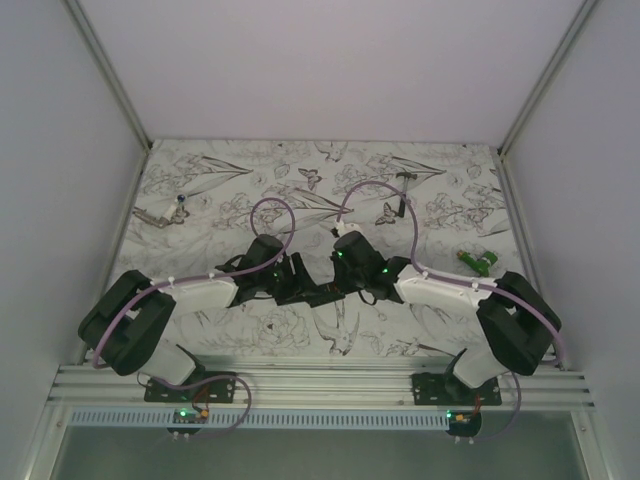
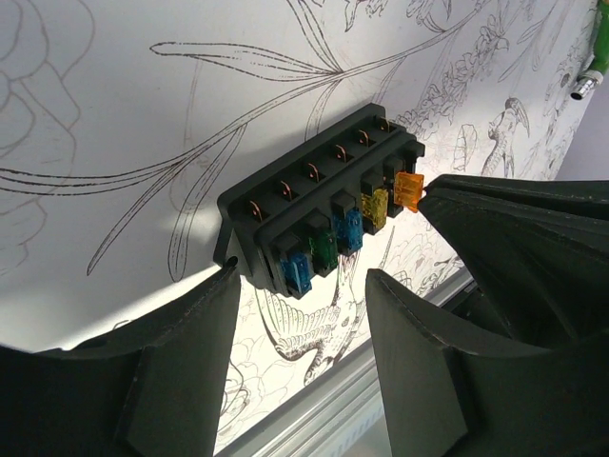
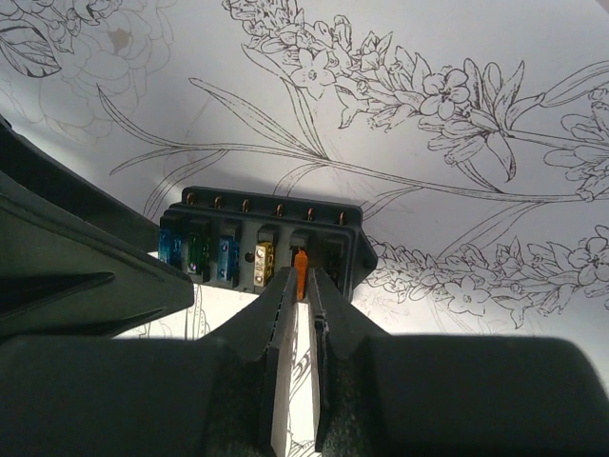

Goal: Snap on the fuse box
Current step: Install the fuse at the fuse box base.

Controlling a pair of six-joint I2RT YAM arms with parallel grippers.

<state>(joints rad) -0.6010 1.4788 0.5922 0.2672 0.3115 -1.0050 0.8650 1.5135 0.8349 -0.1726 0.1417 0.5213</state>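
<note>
The fuse box [image 2: 314, 181] rests on the table [image 1: 220, 190], between the two arms, at the near middle of the flower-printed surface. It is not grasped by the left gripper [image 2: 303, 286], which is held at its near end with the jaws set wide. The box is set so that its open face with the slots is turned toward the right arm.

A row of fuses is seated in that face: a blue fuse [image 2: 295, 271], a green fuse [image 2: 324, 249], a second blue fuse [image 2: 349, 228] and a yellow fuse [image 2: 374, 208], side by side. Copper contacts are seen along the rim above them.

The right gripper [image 3: 303, 284] is clenched on an orange fuse [image 3: 302, 271], which is pinched by its edges between the nearly closed fingertips. The orange fuse is placed at the slot just beside the yellow one, at the end of the row farthest from the left gripper. Whether it is fully seated cannot be told.

A small green object [image 1: 478, 262] is seen lying on the table well apart from the box, near the right edge.
</note>
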